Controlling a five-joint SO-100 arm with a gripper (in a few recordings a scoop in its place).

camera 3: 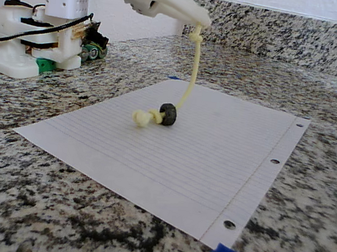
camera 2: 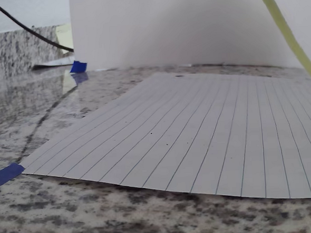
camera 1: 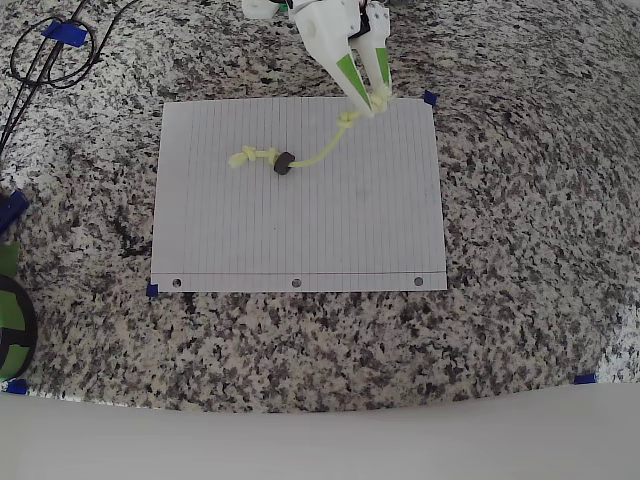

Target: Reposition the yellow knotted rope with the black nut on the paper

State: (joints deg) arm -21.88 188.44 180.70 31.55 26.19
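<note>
Granite counter, paper taped flat.

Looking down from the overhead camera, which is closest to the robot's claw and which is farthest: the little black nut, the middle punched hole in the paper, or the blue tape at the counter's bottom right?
Measured from the gripper, at the paper's top edge:
1. The black nut, on the yellow knotted rope, down and left of the claw.
2. The middle punched hole, along the paper's bottom edge.
3. The blue tape, far at the bottom right.
</note>
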